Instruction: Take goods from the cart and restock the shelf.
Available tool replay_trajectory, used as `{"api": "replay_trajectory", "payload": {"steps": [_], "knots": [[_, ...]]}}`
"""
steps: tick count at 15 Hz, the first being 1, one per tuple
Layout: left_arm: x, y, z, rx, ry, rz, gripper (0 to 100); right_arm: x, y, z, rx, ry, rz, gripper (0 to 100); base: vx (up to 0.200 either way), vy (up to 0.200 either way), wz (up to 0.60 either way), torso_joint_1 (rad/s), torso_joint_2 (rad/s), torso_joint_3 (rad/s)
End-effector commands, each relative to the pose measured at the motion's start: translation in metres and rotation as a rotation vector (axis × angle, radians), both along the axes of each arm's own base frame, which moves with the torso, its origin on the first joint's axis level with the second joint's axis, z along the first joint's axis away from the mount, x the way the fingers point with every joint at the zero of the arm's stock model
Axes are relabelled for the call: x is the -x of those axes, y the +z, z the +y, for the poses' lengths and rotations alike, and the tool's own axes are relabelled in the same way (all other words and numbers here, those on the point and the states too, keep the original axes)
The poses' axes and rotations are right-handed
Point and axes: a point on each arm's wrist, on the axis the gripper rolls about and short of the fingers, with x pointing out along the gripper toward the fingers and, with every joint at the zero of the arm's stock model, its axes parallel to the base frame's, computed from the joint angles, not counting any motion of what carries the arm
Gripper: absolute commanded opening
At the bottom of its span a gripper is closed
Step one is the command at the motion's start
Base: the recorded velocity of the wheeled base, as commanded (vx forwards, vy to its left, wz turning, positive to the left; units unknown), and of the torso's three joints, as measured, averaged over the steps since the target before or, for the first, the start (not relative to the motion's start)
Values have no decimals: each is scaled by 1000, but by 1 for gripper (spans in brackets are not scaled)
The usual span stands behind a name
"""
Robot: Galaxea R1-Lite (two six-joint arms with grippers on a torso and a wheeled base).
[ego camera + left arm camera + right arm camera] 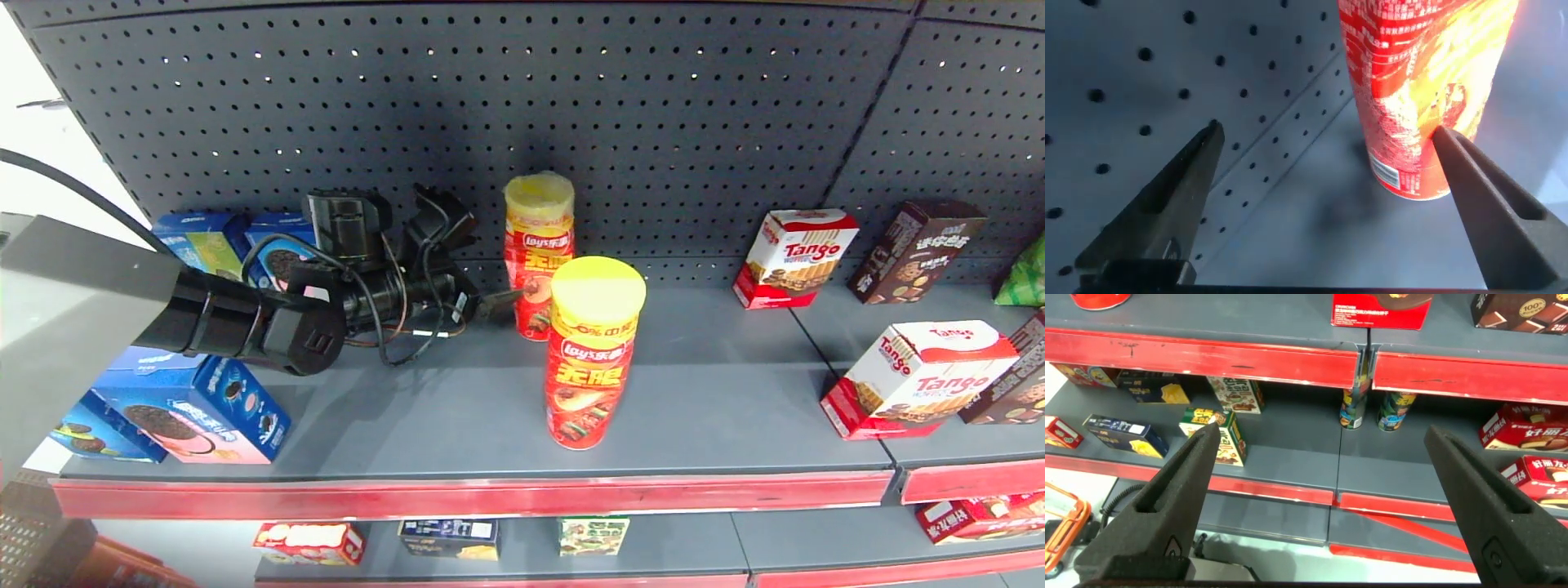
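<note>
Left end effector (1327, 129) is spread wide at the back of the shelf (718, 392), one fingertip right beside the upright rear chip can (539, 245). The front chip can (592, 351) stands nearer the shelf edge. Right end effector (1323, 431) is spread and holds nothing.

dark grey perforated back panel (571, 90) behind the left gripper (500, 302). grey shelf deck (735, 392) lies beneath it, red edge strip (473, 496) along its front. bright white area (41, 147) past the panel's end, on the wrist side.
</note>
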Motion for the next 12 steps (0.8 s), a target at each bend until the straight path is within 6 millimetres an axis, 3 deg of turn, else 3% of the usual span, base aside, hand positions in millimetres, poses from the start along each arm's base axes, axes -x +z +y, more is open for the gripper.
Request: {"api": "replay_trajectory", "payload": {"steps": [1, 7, 12], "knots": [[3, 2, 4, -2, 5, 1, 100, 0, 0, 0, 0, 0, 1, 100, 0, 0, 0, 0, 0, 0], [4, -1, 18, -56, 66, -13, 100, 0, 0, 0, 0, 0, 1, 100, 0, 0, 0, 0, 0, 0], [-2, -7, 12, -75, 128, -16, 100, 0, 0, 0, 0, 0, 1, 100, 0, 0, 0, 0, 0, 0]]}}
